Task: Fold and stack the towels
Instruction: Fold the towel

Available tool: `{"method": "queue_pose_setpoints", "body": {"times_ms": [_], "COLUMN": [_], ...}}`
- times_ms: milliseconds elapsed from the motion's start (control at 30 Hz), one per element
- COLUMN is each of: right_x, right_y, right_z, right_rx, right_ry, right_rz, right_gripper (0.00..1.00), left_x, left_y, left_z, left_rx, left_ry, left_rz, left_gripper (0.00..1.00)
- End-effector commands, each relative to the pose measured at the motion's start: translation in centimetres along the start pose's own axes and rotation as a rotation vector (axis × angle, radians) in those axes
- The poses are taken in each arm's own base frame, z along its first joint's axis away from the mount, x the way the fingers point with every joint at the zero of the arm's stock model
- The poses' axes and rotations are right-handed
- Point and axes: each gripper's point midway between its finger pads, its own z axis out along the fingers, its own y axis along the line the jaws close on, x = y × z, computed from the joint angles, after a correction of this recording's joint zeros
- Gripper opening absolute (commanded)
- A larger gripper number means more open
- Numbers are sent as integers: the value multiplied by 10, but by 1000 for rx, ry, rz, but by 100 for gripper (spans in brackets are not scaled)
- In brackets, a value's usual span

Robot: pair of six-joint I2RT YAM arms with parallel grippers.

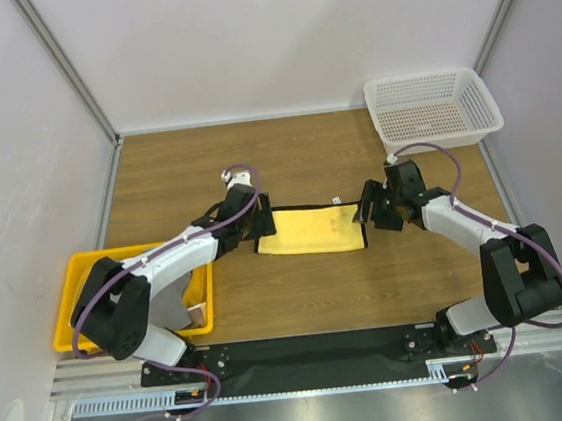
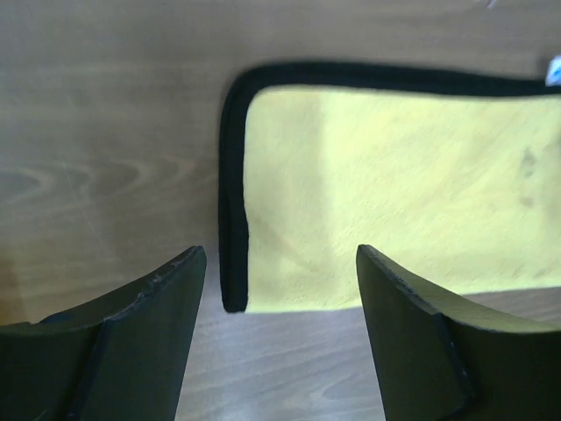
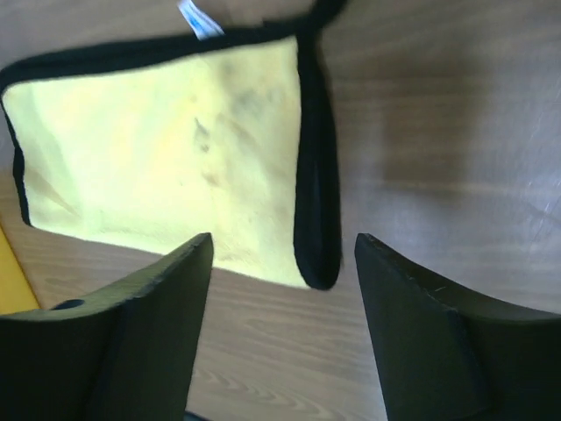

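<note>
A plain yellow towel (image 1: 310,230) with black edging lies folded in a flat strip at the middle of the wooden table. My left gripper (image 1: 251,226) hovers at its left end, jaws open and empty. The towel's near left corner (image 2: 235,294) shows just beyond the gap between the left fingers (image 2: 149,324). My right gripper (image 1: 369,207) is at the towel's right end, also open with nothing between its fingers (image 3: 412,324); the black-edged near right corner (image 3: 320,272) lies just ahead of them. A grey towel (image 1: 170,305) lies crumpled in the yellow tray.
A yellow plastic tray (image 1: 77,282) sits at the near left under the left arm. A white mesh basket (image 1: 433,106) stands at the far right corner. White walls close in the table on the left, back and right.
</note>
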Motion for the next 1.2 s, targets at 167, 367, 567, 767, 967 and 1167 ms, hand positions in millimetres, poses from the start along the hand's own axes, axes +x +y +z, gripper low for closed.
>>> {"method": "queue_pose_setpoints", "body": {"times_ms": [167,367,567,767,967,1167], "right_x": [-32,-37,-40,-34,-28,-22], "right_y": [49,71,104,111,104,93], "right_z": [-32,-14,11,47,60,69], "right_rx": [-84,-131,-178,-149,-106,-67], "right_ry": [-138,-145,-133,-97,-96,-78], "right_rz": [-52,-54,-131,-134,-132,-139], "right_gripper": [28,7,0,0,0,0], "left_x": [29,38,46,56,66,72], "left_y": [9,14,23,24,15,22], "left_z": [9,14,21,21,24,27], "left_rx": [-18,-28,-20,19,74,37], "left_ry": [45,42,57,67,94,100], "left_rz": [-127,-185,-253,-356,-435,-438], "left_gripper": [75,77,75,70,62,52]}}
